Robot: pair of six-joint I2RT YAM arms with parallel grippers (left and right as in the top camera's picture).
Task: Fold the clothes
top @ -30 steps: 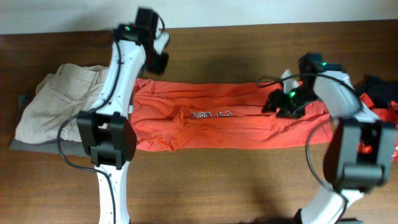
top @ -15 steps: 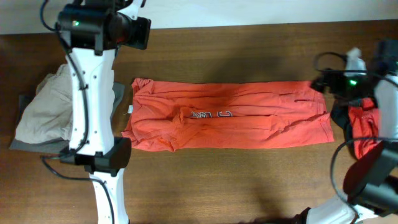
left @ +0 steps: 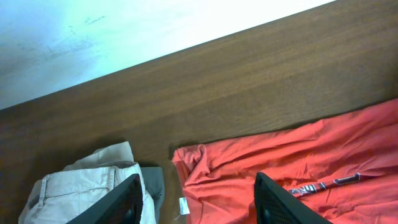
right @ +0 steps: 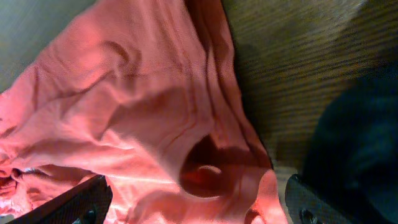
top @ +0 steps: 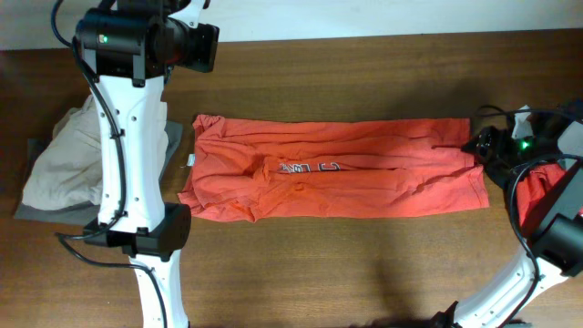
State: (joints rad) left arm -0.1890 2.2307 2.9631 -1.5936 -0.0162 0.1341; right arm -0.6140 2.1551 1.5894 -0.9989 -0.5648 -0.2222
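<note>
While the left gripper [left: 198,190] hangs high above the far left part of the brown wooden table [top: 364,273], its two black fingers [left: 127,202] stand apart with nothing between them: this hand is open and holds nothing. The large orange-red short-sleeved fabric T-shirt [top: 364,182] lies flat across the middle of the table as a long, wrinkled band running left to right, folded lengthwise. A narrow strip of white lettering [top: 310,169] shows along its centre line but cannot be read. A small white tag [top: 191,161] sits at the left edge of the shirt. The right gripper [right: 196,186] is low over the far right end of the same shirt. Its black fingers [right: 87,199] are spread wide at either side, with the shirt fabric beneath them and not pinched, so this hand is also open and holds nothing. Whether the fingertips touch the cloth cannot be told. A crumpled pair of beige trousers [top: 59,164] rests at the left end of the table on a flat grey cloth [top: 27,211], just beside the left edge of the shirt. A red garment [top: 539,187] lies at the right edge of the table. A black garment [right: 354,137] lies close to the right end of the shirt.
</note>
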